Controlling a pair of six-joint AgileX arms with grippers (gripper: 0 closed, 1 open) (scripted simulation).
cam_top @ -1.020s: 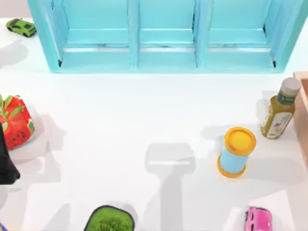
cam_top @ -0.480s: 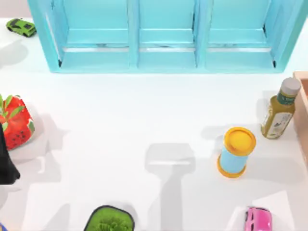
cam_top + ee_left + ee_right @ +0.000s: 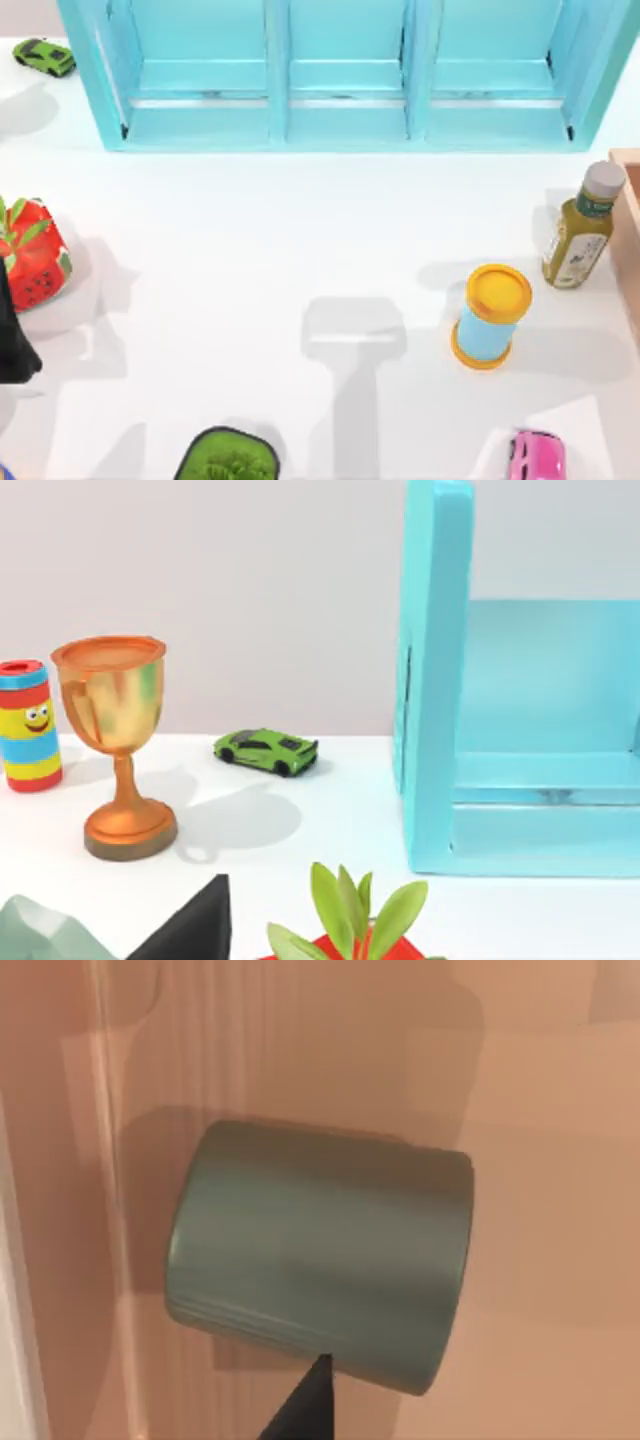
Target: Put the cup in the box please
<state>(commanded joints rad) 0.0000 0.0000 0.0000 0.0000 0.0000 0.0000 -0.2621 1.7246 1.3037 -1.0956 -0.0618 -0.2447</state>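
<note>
1. Cup (image 3: 318, 1256) lies on its side on the tan floor of the box (image 3: 560, 1110), close against one inner wall, as the right wrist view shows.
2. Right gripper: a dark fingertip (image 3: 305, 1408) sits at the cup's lower rim in the right wrist view; I cannot tell whether its fingers are apart, together or clamped on the cup.
3. From above, the box (image 3: 628, 235) is a tan strip at the desk's right edge.
4. A bottle (image 3: 582, 228) of olive liquid with a grey cap stands just beside the box's left wall.
5. A yellow-capped blue container (image 3: 490, 318) stands upright near the bottle, toward the desk's front.
6. A pink toy car (image 3: 537, 455) sits at the front edge, right of centre.
7. A potted plant (image 3: 228, 457) sits at the front edge, left of centre.
8. A turquoise shelf (image 3: 340, 75) spans the desk's back edge.
9. A green toy car (image 3: 44, 56) is at the back left corner, just beside the shelf.
10. A strawberry-like object (image 3: 30, 252) rests at the left edge, with the left arm (image 3: 14, 335) as a dark shape just in front of it.
11. Left wrist view shows a black part of the left arm's own hardware (image 3: 190, 927); I cannot tell the state of its fingers.
12. That view also takes in a copper trophy (image 3: 118, 742) and a striped can with a smiling face (image 3: 28, 725), both near the green car (image 3: 267, 750).
</note>
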